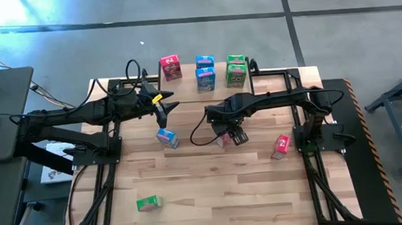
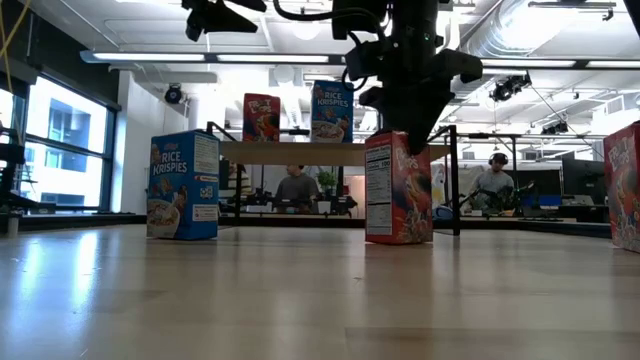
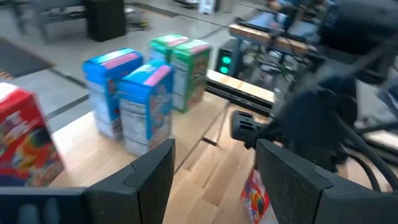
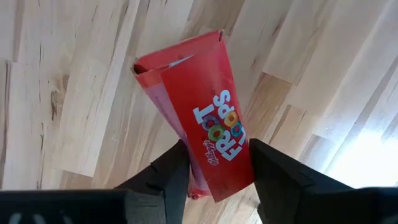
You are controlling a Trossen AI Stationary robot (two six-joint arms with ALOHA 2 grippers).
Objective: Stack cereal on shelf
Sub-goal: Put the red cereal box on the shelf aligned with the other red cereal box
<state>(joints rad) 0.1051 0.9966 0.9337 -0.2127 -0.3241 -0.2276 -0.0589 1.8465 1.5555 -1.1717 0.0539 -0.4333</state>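
Overhead, ceiling strip lights (image 2: 150,57) glow while the right hand (image 4: 214,168) clamps a red box (image 4: 205,124) on the slatted tabletop (image 1: 213,189).

Right gripper (image 4: 217,163) has its two dark fingers (image 4: 171,169) pressed against both sides of a red Froot Loops box (image 4: 199,106), which extends ahead over the light wooden tabletop (image 4: 74,81).

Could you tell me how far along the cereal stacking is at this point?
Done: five boxes stand on the shelf, one red, two blue and two green. In hand: the right gripper has its fingers around an upright red box mid-table. The left gripper hovers open, holding nothing. Left: a blue box, a red box and a green box on the table.
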